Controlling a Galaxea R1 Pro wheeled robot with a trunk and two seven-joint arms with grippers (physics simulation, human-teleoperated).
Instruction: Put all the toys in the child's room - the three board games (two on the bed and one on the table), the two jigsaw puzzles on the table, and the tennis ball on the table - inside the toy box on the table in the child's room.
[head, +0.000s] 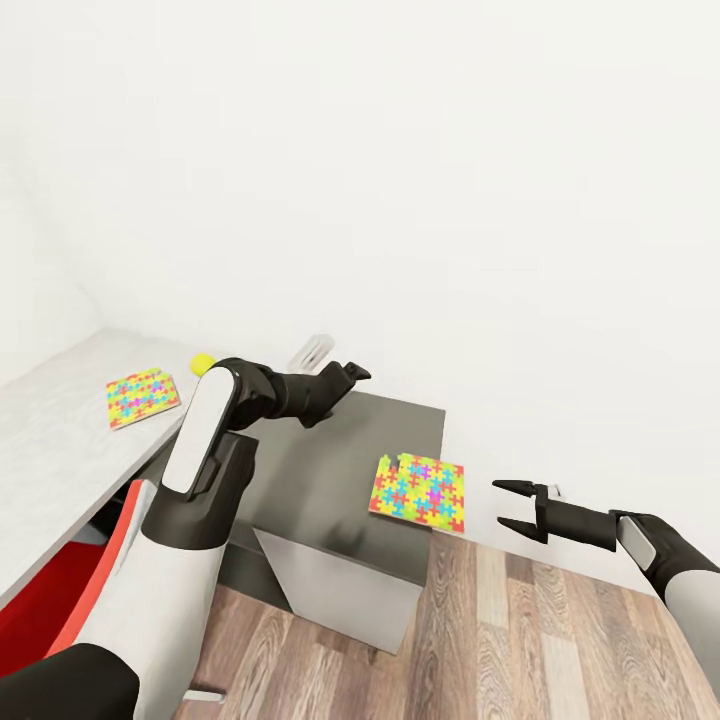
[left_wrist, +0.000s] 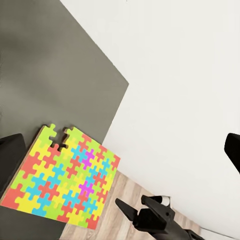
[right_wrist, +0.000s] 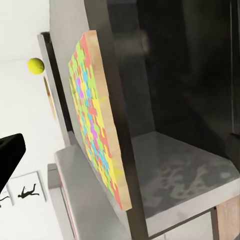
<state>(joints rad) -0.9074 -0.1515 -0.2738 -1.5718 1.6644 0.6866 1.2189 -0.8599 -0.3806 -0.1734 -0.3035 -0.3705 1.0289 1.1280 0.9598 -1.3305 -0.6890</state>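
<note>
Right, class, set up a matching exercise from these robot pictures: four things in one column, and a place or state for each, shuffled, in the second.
Things
1. tennis ball
2. jigsaw puzzle near the right gripper
3. second jigsaw puzzle
4. right gripper

Places or states
A. lying on the light grey table
B. fingers spread, holding nothing
C. lying on the dark grey surface, near its corner
D. small and yellow, at the far end of the light table, by the wall

Pairs: 1-D, 2-C, 3-A, 4-B
</note>
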